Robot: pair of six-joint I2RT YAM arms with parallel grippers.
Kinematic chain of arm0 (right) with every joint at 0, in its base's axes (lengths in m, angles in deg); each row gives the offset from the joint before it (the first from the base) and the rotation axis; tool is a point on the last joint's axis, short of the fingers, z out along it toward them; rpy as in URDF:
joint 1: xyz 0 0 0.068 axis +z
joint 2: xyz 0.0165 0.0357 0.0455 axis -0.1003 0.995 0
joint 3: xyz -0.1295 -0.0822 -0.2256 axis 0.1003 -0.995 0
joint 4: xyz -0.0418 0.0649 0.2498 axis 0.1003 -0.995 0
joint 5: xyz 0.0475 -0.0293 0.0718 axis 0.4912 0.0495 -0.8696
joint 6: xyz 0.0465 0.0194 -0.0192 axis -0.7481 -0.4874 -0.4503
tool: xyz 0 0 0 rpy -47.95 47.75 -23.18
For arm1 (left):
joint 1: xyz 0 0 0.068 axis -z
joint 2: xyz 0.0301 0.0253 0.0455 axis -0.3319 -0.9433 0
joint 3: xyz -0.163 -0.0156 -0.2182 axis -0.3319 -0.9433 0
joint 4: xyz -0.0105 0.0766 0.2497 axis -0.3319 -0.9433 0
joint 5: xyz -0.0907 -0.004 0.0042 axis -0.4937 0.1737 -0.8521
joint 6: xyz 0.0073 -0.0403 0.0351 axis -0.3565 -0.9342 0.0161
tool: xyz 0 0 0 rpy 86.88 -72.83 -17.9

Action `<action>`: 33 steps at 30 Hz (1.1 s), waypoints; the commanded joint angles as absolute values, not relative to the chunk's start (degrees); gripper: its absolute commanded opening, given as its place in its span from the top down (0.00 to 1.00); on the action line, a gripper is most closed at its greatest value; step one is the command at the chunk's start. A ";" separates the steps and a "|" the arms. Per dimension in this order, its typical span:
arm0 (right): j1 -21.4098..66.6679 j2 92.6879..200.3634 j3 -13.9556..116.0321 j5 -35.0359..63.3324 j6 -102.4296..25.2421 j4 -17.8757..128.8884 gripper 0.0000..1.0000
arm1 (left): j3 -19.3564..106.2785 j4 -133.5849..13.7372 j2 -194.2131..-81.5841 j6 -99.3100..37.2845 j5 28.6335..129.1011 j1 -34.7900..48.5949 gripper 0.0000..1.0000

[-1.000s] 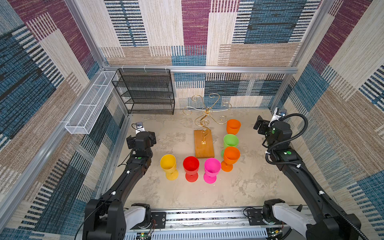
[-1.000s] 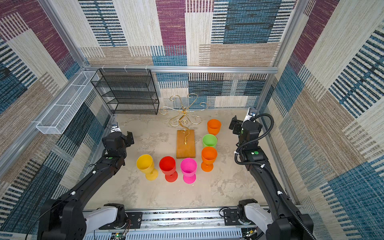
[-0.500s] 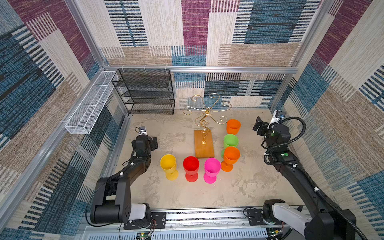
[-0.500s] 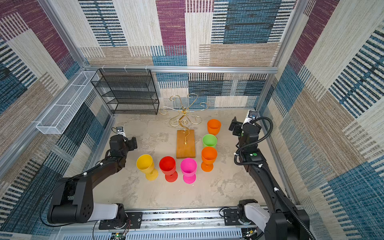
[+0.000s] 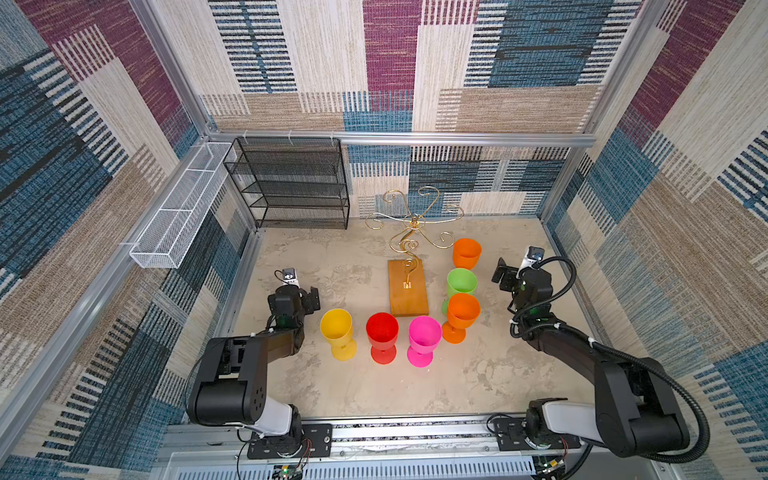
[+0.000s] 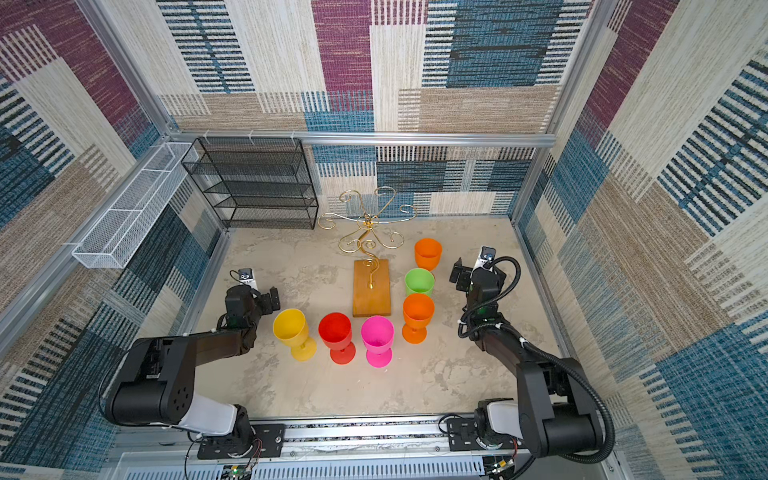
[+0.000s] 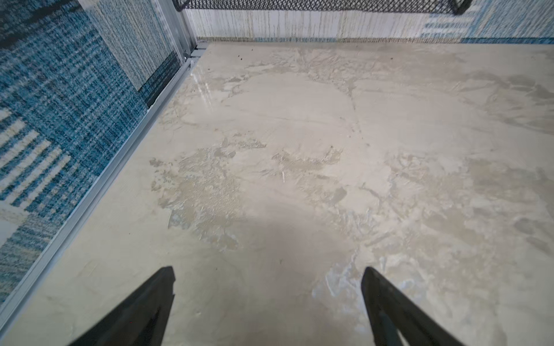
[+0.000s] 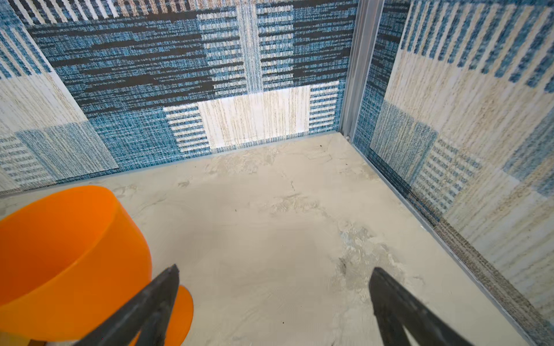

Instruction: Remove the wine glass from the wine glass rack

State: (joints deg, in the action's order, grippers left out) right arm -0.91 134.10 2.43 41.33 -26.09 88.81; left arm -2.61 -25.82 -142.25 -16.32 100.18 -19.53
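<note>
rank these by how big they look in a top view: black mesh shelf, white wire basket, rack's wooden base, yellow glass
1. black mesh shelf
2. white wire basket, about as long but far narrower
3. wooden base and yellow glass: about alike, and the glass's rim stands nearer the camera, so no ranking between them

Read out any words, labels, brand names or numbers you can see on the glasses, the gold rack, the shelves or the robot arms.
No text in any view can be read.
Wine glass rack, coloured glasses, black mesh shelf, white wire basket: no print or label shows.
Robot arms: any markings are too small to read.
</note>
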 commanded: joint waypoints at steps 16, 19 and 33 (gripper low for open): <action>-2.47 136.97 -4.45 37.80 -19.30 110.02 0.03 | -4.65 -16.05 -144.26 -15.99 98.03 -19.73 0.01; -2.42 136.28 -5.76 36.81 -20.10 109.35 0.04 | -4.63 -16.15 -144.14 -15.99 98.03 -19.72 0.01; -2.84 143.89 -11.41 37.75 -21.02 122.94 0.00 | -4.80 -15.98 -144.17 -15.90 97.95 -19.74 0.01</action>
